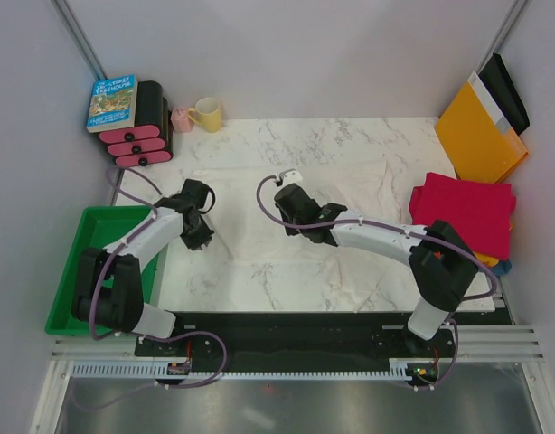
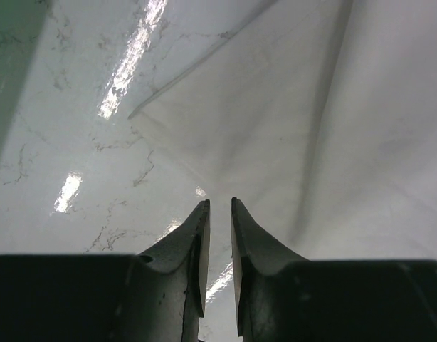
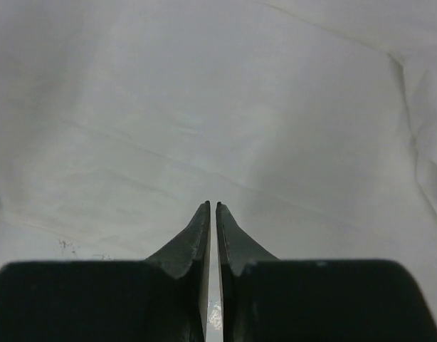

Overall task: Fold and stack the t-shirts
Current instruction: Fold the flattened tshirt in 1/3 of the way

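The large white t-shirt (image 1: 350,194) lies spread flat on the marbled tabletop (image 1: 214,145), thin and wrinkled. My left gripper (image 1: 202,238) points down at its left edge; in the left wrist view its jaws (image 2: 219,204) stand a narrow gap apart with nothing between them, over the white t-shirt's border (image 2: 290,128). My right gripper (image 1: 296,219) is low over the shirt's middle (image 3: 225,107), with the jaws (image 3: 212,205) almost touching and empty. A folded crimson red shirt (image 1: 463,212) tops a stack at the right edge, with orange (image 1: 486,260) and dark blue (image 1: 503,268) cloth showing beneath.
A green bin (image 1: 86,262) sits off the table's left side. At the back left are a book (image 1: 112,102) on black-and-pink rolls (image 1: 140,145), a pink cup (image 1: 181,118) and a yellow mug (image 1: 208,115). An orange-yellow envelope (image 1: 476,136) leans at the back right.
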Robot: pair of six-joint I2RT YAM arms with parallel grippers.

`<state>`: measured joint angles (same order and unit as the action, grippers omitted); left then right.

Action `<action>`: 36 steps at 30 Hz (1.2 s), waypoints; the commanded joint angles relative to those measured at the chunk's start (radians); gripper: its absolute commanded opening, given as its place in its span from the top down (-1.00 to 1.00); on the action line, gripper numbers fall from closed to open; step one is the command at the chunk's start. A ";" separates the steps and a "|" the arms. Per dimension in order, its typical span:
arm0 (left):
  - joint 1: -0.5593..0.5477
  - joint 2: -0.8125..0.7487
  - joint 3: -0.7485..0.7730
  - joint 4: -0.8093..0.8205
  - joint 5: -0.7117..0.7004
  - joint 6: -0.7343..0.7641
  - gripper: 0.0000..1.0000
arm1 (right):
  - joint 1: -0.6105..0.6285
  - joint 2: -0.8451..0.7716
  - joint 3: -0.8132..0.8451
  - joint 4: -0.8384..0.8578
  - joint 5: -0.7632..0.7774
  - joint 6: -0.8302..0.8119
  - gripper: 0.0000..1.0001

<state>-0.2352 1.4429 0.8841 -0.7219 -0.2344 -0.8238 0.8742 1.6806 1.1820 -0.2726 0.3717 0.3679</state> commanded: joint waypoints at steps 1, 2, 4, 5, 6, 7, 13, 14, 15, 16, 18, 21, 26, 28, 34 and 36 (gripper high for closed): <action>0.004 0.008 0.009 0.022 -0.034 0.064 0.51 | -0.003 0.068 0.036 0.016 -0.077 0.032 0.74; 0.004 0.016 0.010 0.019 -0.036 0.069 0.51 | -0.006 0.079 0.036 0.018 -0.082 0.039 0.75; 0.005 0.048 0.013 0.007 -0.051 0.071 0.54 | -0.012 0.103 0.028 0.027 -0.088 0.046 0.74; 0.004 0.063 0.016 0.001 -0.065 0.068 0.54 | -0.015 0.113 0.028 0.033 -0.097 0.048 0.75; 0.004 0.077 0.022 -0.007 -0.078 0.063 0.54 | -0.021 0.122 0.028 0.035 -0.102 0.054 0.75; 0.005 0.114 0.039 -0.028 -0.109 0.058 0.54 | -0.023 0.137 0.030 0.038 -0.108 0.055 0.75; 0.023 0.192 0.117 -0.033 -0.138 0.069 0.55 | -0.041 0.182 0.048 0.061 -0.139 0.074 0.78; 0.025 0.197 0.127 -0.028 -0.138 0.071 0.56 | -0.041 0.182 0.050 0.068 -0.137 0.075 0.78; 0.024 0.197 0.134 -0.025 -0.140 0.072 0.56 | -0.044 0.180 0.051 0.072 -0.139 0.077 0.78; 0.023 0.194 0.148 -0.025 -0.137 0.077 0.56 | -0.044 0.177 0.054 0.075 -0.136 0.075 0.79; 0.025 0.171 0.154 -0.019 -0.132 0.080 0.56 | -0.047 0.177 0.064 0.075 -0.137 0.074 0.79; 0.023 0.127 0.153 -0.007 -0.118 0.084 0.56 | -0.049 0.179 0.083 0.078 -0.139 0.074 0.79; 0.023 0.183 0.154 0.010 -0.129 0.104 0.56 | -0.057 0.249 0.159 0.078 -0.155 0.080 0.79; 0.023 0.236 0.147 0.010 -0.123 0.104 0.56 | -0.069 0.292 0.192 0.073 -0.166 0.086 0.79; 0.025 0.303 0.116 0.010 -0.099 0.086 0.55 | -0.113 0.370 0.241 0.062 -0.217 0.124 0.78; 0.028 0.306 0.105 0.006 -0.080 0.083 0.54 | -0.133 0.383 0.245 0.058 -0.226 0.137 0.76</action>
<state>-0.2138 1.7088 1.0218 -0.7136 -0.3367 -0.7467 0.7773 2.0388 1.3792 -0.2131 0.1806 0.4603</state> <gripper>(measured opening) 0.227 0.113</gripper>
